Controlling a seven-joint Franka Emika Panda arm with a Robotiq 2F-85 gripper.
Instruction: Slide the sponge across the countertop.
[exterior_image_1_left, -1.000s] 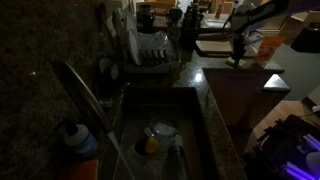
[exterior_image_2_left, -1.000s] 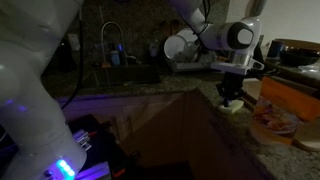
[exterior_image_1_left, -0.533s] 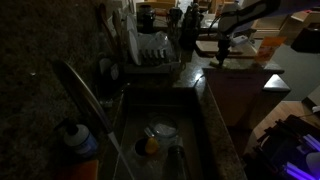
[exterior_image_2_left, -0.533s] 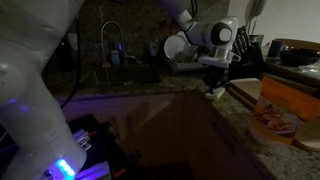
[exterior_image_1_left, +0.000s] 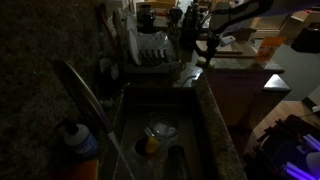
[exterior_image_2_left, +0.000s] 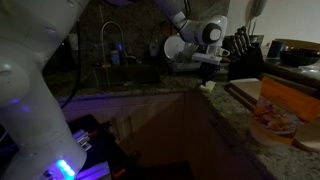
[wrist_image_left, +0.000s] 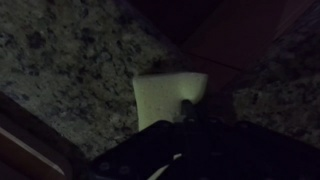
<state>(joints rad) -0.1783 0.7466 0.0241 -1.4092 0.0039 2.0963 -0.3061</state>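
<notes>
Dark speckled counter (wrist_image_left: 60, 60) fills most of the wrist view. The pale sponge (wrist_image_left: 168, 98) lies flat on it directly under your fingers (wrist_image_left: 190, 118), with most of the pad showing ahead of them. One dark finger overlaps its near edge. The pair stands nearly shut, and nothing shows a grip around the sponge. Just past the sponge, ahead and to one side of the fingers, the stone ends at a straight edge with a reddish drop beyond.

That edge is your main risk: a push that way could carry the sponge over the lip and drop it. If you press too lightly, the fingers may skate off the pad and leave it behind. If you press too hard, they could scrape the stone. In an exterior view the sink (exterior_image_1_left: 125, 125) lies well apart from the fingers, so I judge it the lesser hazard.

Count: one sponge, one arm (exterior_image_2_left: 212, 32), one pair of fingers, one sink, one faucet (exterior_image_1_left: 82, 88), and one tan board (exterior_image_2_left: 248, 93) near the fingers.
</notes>
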